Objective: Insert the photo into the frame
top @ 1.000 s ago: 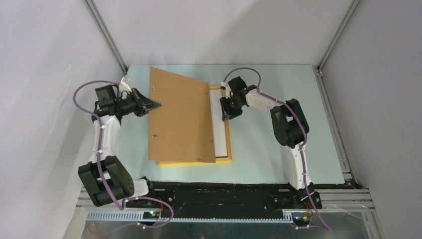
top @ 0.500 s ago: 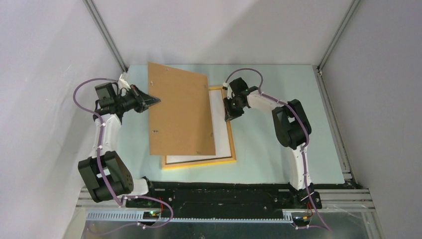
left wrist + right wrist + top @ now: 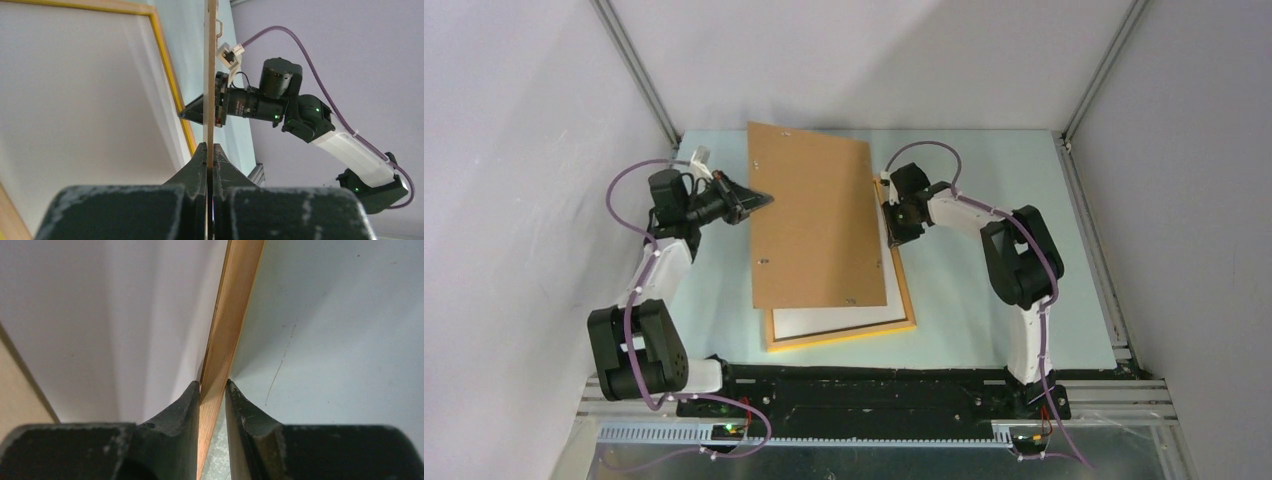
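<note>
Two grippers are both clamped on something. Left gripper (image 3: 762, 198), left of centre in the top view, has its fingers pinched together on the left edge of the brown board (image 3: 816, 225). The left wrist view shows that board edge-on, as a thin line running up from between the closed fingertips. The board takes up the middle of the top view and covers most of the frame (image 3: 844, 338). Only the frame's bottom rail and a strip of its right rail show past it, so the frame is at centre and lower centre, lying on the pale table (image 3: 994, 190) and skewed a little against the table edges. Right gripper (image 3: 892, 235), just right of centre, is closed on the frame's right rail. The right wrist view has the wooden rail between the two fingertips, both touching it. A white sheet (image 3: 834, 320) fills the inside of the frame; can't tell whether it is the photo, since no printed side shows. The board sits above the frame, tilted with its left side higher.
</note>
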`<state>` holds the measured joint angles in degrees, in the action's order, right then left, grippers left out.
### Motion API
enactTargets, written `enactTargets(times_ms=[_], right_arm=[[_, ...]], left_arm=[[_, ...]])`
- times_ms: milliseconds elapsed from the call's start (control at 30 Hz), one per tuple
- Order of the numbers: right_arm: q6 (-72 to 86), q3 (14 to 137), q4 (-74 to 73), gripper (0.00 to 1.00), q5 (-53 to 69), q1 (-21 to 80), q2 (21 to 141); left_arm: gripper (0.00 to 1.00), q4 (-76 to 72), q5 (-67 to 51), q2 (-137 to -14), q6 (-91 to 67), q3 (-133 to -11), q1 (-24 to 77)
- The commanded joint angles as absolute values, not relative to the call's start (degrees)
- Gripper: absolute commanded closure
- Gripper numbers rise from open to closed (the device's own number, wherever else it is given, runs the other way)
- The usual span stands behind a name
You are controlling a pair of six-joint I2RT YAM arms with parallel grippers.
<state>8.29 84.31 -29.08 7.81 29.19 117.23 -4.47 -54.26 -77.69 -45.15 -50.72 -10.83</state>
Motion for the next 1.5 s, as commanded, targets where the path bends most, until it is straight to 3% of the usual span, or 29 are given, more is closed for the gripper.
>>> enactTargets(times_ms=[0,667,1267,1367,1433,1467], right_arm=[[8.3,83.01,-28.46,1.0,3.71,28.83,114.1],[13.88,78.23,-25.75,1.0,1.84,25.83,110.45],[16.69,78.05,-24.43,1.0,3.63,24.7,109.77],[16.61,78.07,-24.14,0.88,4.74,24.69,108.63],[16.41,78.05,-24.13,0.69,5.31,24.65,107.68],[16.38,78.05,-24.15,0.65,5.79,24.59,107.32]], left_arm=[[1.0,-13.23,-54.57,-77.31,-50.39,-50.39,-8.29],[1.0,-21.81,-52.35,-85.64,-58.25,-49.56,-5.13],[1.0,-25.67,-48.82,-83.51,-62.21,-43.54,-2.98],[1.0,-25.67,-47.39,-81.4,-62.75,-41.89,-2.67],[1.0,-25.66,-46.43,-80.5,-63.08,-41.15,-2.52],[1.0,-25.66,-46.33,-80.37,-63.23,-40.97,-2.45]])
